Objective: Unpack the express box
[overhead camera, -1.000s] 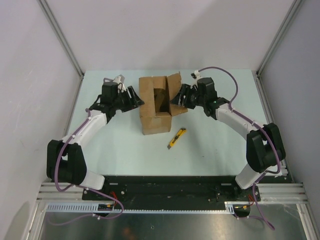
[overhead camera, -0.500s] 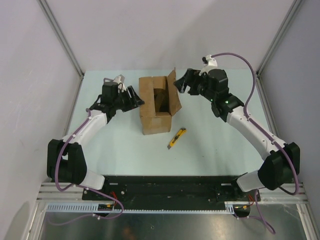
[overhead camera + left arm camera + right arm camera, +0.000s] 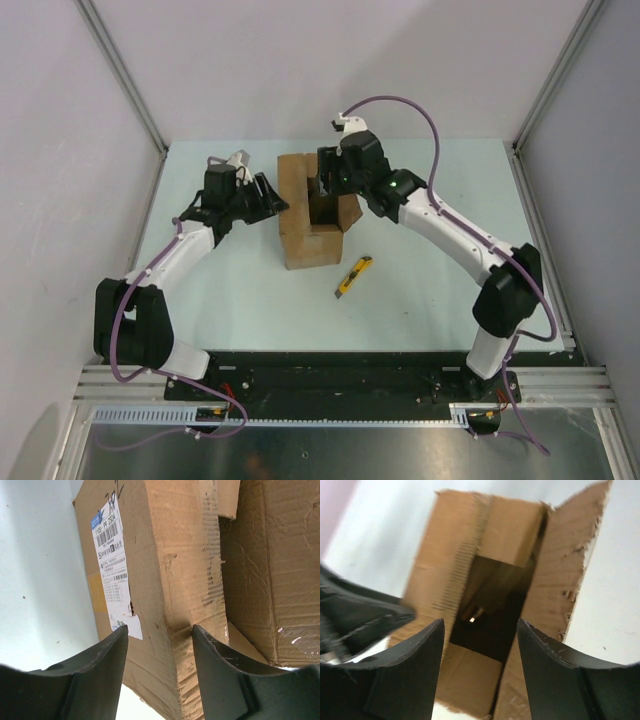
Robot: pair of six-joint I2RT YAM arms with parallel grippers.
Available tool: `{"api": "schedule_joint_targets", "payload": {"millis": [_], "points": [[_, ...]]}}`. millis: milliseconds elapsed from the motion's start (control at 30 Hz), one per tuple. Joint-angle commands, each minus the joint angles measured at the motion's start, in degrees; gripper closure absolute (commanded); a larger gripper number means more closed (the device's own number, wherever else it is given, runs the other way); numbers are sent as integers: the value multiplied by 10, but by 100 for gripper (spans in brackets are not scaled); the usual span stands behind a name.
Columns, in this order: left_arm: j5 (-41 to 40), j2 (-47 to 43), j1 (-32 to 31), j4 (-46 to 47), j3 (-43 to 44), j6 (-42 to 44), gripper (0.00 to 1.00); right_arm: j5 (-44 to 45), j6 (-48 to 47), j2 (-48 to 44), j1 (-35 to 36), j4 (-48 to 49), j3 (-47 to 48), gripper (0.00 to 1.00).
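My tabletop [image 3: 420, 290] is pale mint green, boxed in by plain greyish-white walls [image 3: 330, 60] on three sides. Slanted aluminium posts [image 3: 120, 75] mark the far corners; a black mounting plate [image 3: 340, 375] edges the near side.

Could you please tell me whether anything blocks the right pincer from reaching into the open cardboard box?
Nothing visible does: the brown corrugated cardboard express box stands with its top open, and the open right pincer hangs directly over its dark interior.
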Motion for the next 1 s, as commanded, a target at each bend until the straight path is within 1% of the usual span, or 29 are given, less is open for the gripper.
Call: {"api": "schedule_joint_targets", "payload": {"millis": [0, 133, 300, 600, 700, 733, 833, 867, 933, 967], "points": [[5, 2, -3, 3, -9, 1, 41, 75, -17, 35, -1, -59, 44, 38], [5, 2, -3, 4, -9, 2, 42, 115, -18, 58, 2, -74, 44, 40], [5, 6, -3, 4, -10, 2, 42, 163, -23, 71, 9, -80, 37, 38], [5, 2, -3, 5, -8, 3, 42, 125, -18, 114, 7, -78, 36, 39], [5, 1, -3, 3, -6, 3, 42, 110, -4, 120, 1, -74, 27, 42], [8, 1, -3, 4, -5, 3, 42, 96, 2, 117, -3, -69, 22, 44], [10, -6, -3, 4, -4, 8, 41, 80, 12, 101, -6, -40, -3, 57], [6, -10, -3, 3, -3, 9, 41, 73, 19, 97, -7, -26, -10, 71], [-4, -25, -4, 3, 2, 18, 40, 64, 28, 85, -9, -11, -25, 81], [-17, -32, -4, 3, 3, 24, 39, 64, 34, 83, -9, -6, -28, 90]]}}
